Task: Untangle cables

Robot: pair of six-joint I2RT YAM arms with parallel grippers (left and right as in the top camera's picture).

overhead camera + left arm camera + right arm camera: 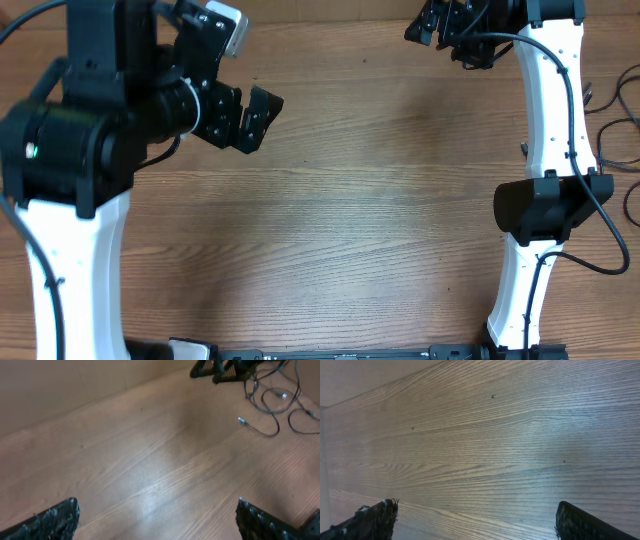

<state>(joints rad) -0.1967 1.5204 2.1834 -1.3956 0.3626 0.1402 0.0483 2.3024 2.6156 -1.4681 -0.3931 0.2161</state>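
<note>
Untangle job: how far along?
Done: nothing visible. In hand: nothing; left jaws and right jaws stand open and empty over bare table. Left: everything; the cables lie in overlapping loops on the right side, none gripped.

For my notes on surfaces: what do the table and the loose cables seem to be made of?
Table: wood or wood-look laminate, brown, long grain lines, soft sheen. Cables: thin black cords, probably plastic or rubber coated, matte, lying in loose loops; small bright plug ends look metallic.
</note>
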